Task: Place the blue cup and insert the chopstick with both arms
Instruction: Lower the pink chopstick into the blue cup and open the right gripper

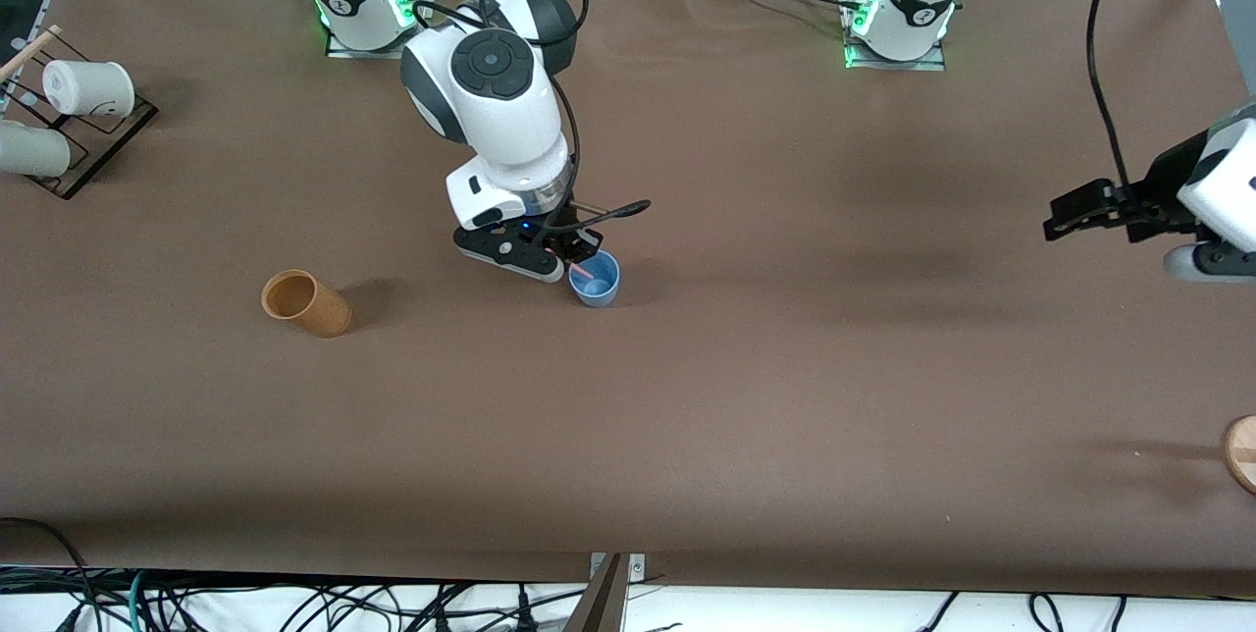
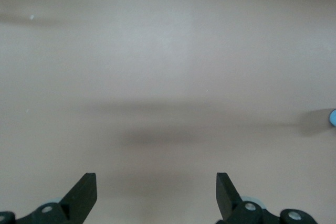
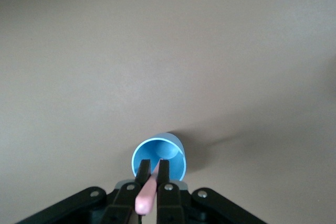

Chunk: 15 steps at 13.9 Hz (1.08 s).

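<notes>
Worktop (image 1: 785,396) carries the blue cup (image 1: 595,280) upright near its middle, nearer the front camera than the right arm's base, so I judge we're at the insertion step. My right pincer (image 3: 152,174) hangs over the cup's rim, clamped on the chopstick (image 3: 147,195), tip inside the cup. Left pincer (image 2: 156,192) waits spread wide at its own end. Next: I release gently.
</notes>
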Motion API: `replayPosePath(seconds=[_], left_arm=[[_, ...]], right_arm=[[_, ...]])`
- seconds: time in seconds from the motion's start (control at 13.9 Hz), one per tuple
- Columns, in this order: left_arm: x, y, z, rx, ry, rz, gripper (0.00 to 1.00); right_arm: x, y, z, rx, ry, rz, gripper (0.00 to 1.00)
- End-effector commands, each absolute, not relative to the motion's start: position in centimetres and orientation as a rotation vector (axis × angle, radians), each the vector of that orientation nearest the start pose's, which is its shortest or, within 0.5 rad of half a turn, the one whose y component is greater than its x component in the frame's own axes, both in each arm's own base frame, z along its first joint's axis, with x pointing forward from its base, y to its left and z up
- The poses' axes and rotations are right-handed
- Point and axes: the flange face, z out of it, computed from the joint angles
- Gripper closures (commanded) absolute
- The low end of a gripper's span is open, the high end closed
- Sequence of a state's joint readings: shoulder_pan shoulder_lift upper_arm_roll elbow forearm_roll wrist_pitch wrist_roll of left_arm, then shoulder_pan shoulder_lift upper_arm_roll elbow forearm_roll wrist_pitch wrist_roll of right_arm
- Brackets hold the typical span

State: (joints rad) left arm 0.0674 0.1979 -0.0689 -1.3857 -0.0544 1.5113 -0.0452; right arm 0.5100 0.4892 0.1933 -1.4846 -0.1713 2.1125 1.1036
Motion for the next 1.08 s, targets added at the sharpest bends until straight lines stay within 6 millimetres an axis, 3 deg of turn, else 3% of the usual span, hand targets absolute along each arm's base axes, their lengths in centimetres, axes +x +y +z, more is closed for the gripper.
replayPosePath(seconds=[0.0,0.14,0.22,0.29,0.5,0.72,1.01], left_arm=[[56.7,0.8,58.2,-3.199,-0.074,0.186,0.0],[55.9,0.6,58.3,-3.195,-0.075,0.187,0.0],[55.8,0.6,58.2,-3.196,-0.078,0.189,0.0],[55.5,0.4,58.1,-3.195,-0.073,0.192,0.0],[55.2,0.0,57.6,-3.195,-0.062,0.207,0.0],[55.9,0.2,57.0,-3.198,-0.059,0.224,0.0],[56.1,-0.2,57.1,-3.197,-0.042,0.217,0.0]], right_arm=[[55.2,43.5,40.3,-3.026,0.544,-0.234,1.0],[54.6,44.1,40.1,-3.035,0.521,-0.228,1.0],[54.5,44.2,40.1,-3.042,0.513,-0.224,0.3],[54.4,44.4,40.1,-3.04,0.512,-0.223,0.0],[54.4,44.1,41.1,-3.04,0.501,-0.233,0.0],[54.5,42.8,44.1,-3.067,0.373,-0.27,0.0],[56.0,37.9,47.0,-3.19,0.176,-0.205,0.0]])
